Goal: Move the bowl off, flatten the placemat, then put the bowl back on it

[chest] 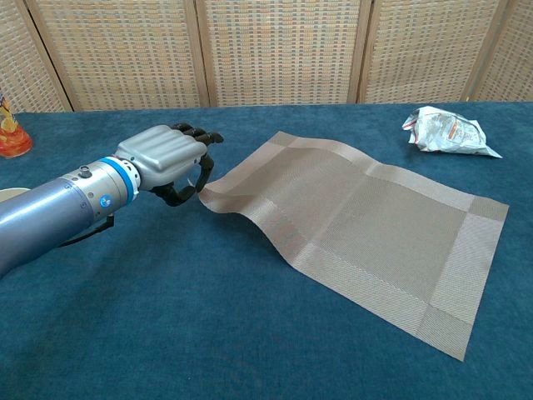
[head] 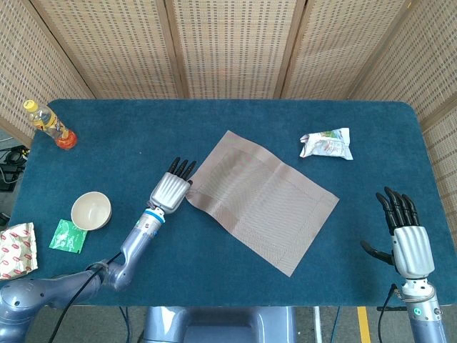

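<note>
The brown woven placemat (head: pixel 260 200) lies at an angle in the middle of the blue table, bare; a low ripple remains near its left corner (chest: pixel 250 208). My left hand (head: pixel 171 191) is at that corner, fingers curled over the edge and thumb beneath it, pinching it a little off the cloth (chest: pixel 166 158). The cream bowl (head: pixel 91 210) stands upright on the table, left of the mat and apart from it. My right hand (head: pixel 405 232) hovers at the front right with its fingers spread and holds nothing.
A crumpled snack bag (head: pixel 326 143) lies beyond the mat's right side (chest: pixel 445 132). An orange drink bottle (head: pixel 50 123) stands at the far left. A green packet (head: pixel 69 234) and a red-and-white bag (head: pixel 16 250) lie by the bowl.
</note>
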Motion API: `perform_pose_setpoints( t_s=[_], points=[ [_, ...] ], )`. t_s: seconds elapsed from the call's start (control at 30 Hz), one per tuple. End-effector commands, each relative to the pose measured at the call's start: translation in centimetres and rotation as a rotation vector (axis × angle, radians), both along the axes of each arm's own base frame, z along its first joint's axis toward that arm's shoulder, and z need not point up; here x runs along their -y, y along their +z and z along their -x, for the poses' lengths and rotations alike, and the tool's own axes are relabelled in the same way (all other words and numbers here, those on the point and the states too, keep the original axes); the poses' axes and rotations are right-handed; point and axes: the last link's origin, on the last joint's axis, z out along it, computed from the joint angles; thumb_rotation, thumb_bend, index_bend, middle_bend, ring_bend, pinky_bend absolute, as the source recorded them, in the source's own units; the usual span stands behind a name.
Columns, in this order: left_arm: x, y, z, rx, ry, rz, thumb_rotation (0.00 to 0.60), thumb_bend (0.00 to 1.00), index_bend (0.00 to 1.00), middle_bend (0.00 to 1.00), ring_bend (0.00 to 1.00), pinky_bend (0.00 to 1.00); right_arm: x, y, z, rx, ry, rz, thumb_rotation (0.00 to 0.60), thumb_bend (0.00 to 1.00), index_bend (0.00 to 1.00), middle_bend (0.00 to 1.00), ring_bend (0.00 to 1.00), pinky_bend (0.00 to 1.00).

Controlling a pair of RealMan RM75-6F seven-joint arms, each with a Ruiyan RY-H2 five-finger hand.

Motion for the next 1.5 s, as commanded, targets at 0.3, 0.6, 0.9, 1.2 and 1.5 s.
perform_pose_setpoints(
  t_s=[0.3, 0.6, 0.9, 1.2, 1.5],
  points=[
    [5.5, 3.8, 0.2, 0.015, -0.136, 0.035, 0.600, 0.54, 0.51, 0.00, 0.00, 0.00, -0.5, 0.1, -0.4, 0.005, 0.023, 0.001, 0.600, 0.14, 0.00, 0.00, 0.00, 0.00],
    [10.9, 6.5, 1.1, 0.040, -0.207, 0.104, 0.600, 0.54, 0.52, 0.00, 0.00, 0.00, -1.1, 0.2, -1.0, 0.007, 0.048, 0.001, 0.600, 0.14, 0.00, 0.00, 0.00, 0.00],
    [15.6, 6.9, 1.8, 0.004, -0.259, 0.205, 0.600, 0.54, 0.53, 0.00, 0.00, 0.00, -1.7, 0.2, -1.4, 0.009, 0.060, 0.003, 0.600, 0.14, 0.00, 0.00, 0.00, 0.00],
    [18.6, 5.8, 1.7, -0.023, -0.304, 0.286, 0.600, 0.54, 0.53, 0.00, 0.00, 0.00, -2.0, 0.6, -1.6, 0.011, 0.056, 0.013, 0.600, 0.14, 0.00, 0.00, 0.00, 0.00],
    [20.2, 5.6, 1.8, -0.055, -0.337, 0.321, 0.600, 0.54, 0.53, 0.00, 0.00, 0.00, -2.2, 0.8, -1.6, 0.018, 0.057, 0.012, 0.600, 0.14, 0.00, 0.00, 0.00, 0.00]
  ],
)
